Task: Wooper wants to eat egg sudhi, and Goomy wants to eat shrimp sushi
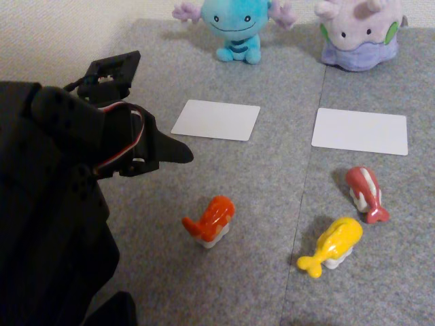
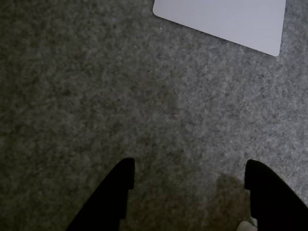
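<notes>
Because everything sits on the grey carpet-tile mat, I take the seam running down that mat as my landmark. Largest of all is the black robot arm, looming well to the left of the seam in the fixed view, its gripper hanging over bare mat with nothing between the jaws; the wrist view shows the two dark fingers spread partway apart, released, seemingly ready for a first pick.

At the far end, left of the seam, sits Wooper, the light-blue smiling plush with pinkish gills; right of the seam sits Goomy, the pale lilac blob plush with green cheek spots. Each faces a flat white rectangular card, one to the left of the seam and one to the right, which I judge are laid out as plates.

Nearer, the yellow egg sushi toy on white rice lies just right of the seam, with the red-and-white striped sushi toy beyond it. The orange shrimp sushi toy stands left of the seam, closest to the gripper. Both cards are bare, so no serving is done yet.
</notes>
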You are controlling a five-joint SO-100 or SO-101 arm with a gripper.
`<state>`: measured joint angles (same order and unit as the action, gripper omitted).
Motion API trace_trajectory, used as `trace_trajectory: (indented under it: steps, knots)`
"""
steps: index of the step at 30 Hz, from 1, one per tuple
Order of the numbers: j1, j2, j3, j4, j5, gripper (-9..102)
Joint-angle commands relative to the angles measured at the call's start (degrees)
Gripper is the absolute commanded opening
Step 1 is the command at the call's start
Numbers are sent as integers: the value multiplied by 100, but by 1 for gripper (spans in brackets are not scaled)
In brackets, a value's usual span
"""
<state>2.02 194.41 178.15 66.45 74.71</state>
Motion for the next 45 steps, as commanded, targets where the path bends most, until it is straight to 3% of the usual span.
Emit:
trace_trajectory:
  steps: [1,17,26,37,45]
  knots:
    - [123,53,158,-2355,923,27]
    - [132,35,-264,-2241,844,27]
    - [299,-396,-2804,-343,404,28]
    - [1257,-3270,-4860,562,-554,28]
    - [1362,-5133,-5845,2188,-958,28]
